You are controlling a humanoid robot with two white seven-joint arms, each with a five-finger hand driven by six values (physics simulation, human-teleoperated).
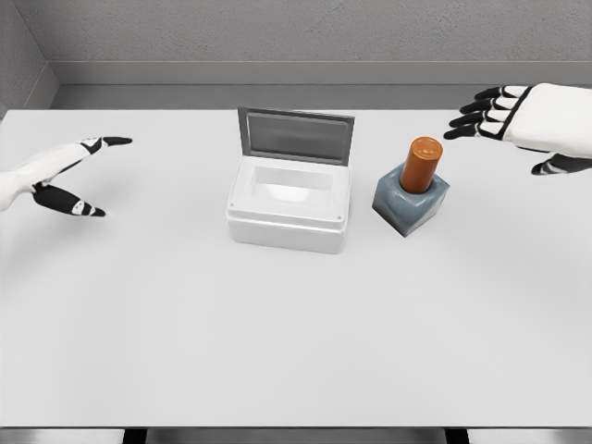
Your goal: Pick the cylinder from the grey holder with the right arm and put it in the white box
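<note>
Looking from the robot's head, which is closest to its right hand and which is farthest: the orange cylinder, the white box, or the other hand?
From the right hand:
1. Cylinder, upright in the grey holder, just below-left of the hand.
2. White box, mid-table, lid open.
3. Left hand, far across at the left edge.

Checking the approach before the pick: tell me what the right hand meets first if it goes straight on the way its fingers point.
The right hand points left, above and behind the orange cylinder. Straight on, it likely passes the cylinder and reaches the white box's raised lid first, though depth is unclear.
</note>
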